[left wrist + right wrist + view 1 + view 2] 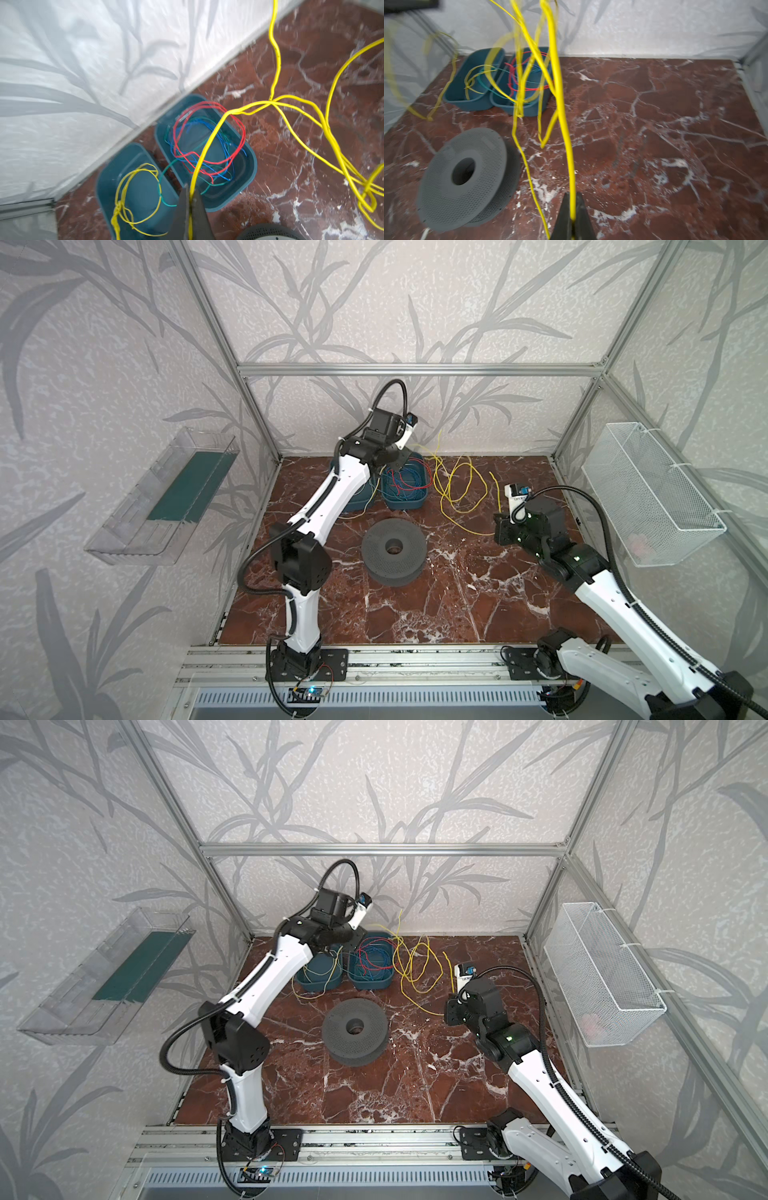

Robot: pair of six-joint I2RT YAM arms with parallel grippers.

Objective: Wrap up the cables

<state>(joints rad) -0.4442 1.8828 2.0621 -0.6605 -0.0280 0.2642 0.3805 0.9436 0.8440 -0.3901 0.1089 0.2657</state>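
Your yellow cables [566, 135] drape in tangled loops over the desk beside the blue bin [254, 166]. The left claw [190, 199] and right claw [572, 207] are each clamped on a strand. Pull hard and I reckon that knot tightens, or a loop snags the bin.

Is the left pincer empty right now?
No, the left pincer is shut on the yellow cable, pinched between its fingertips.

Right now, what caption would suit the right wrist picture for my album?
Shut right gripper pinches a long thin yellow wire above the red marble tabletop, near a grey perforated spool.
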